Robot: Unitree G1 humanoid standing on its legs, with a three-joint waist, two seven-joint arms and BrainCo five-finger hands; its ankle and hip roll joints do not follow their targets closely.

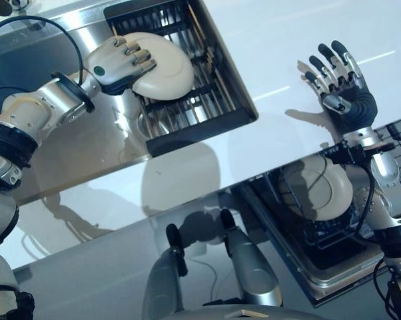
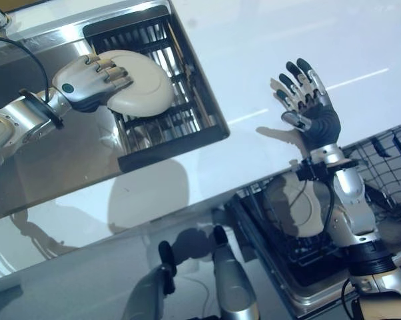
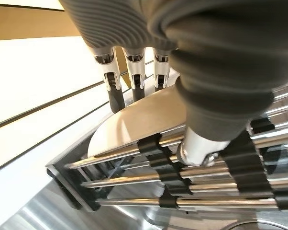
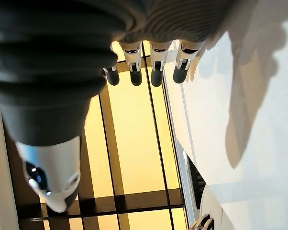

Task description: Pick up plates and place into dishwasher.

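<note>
Sink rack (image 1: 217, 100): plate (image 1: 166, 67) seemingly under left hand (image 1: 120, 63)

Steel sink (image 1: 87, 147) at far left, black wire drying rack (image 1: 207, 100) set in it, white countertop (image 1: 280, 60) to right.

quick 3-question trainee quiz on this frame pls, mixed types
1. True or false: the left hand is curled round the plate on the sink rack.
2. The right hand is: A) gripping a plate B) open above the counter C) inside the sink.
3. Fill in: a second plate already sits in the ____.

Key: 1 true; 2 B; 3 dishwasher.
</note>
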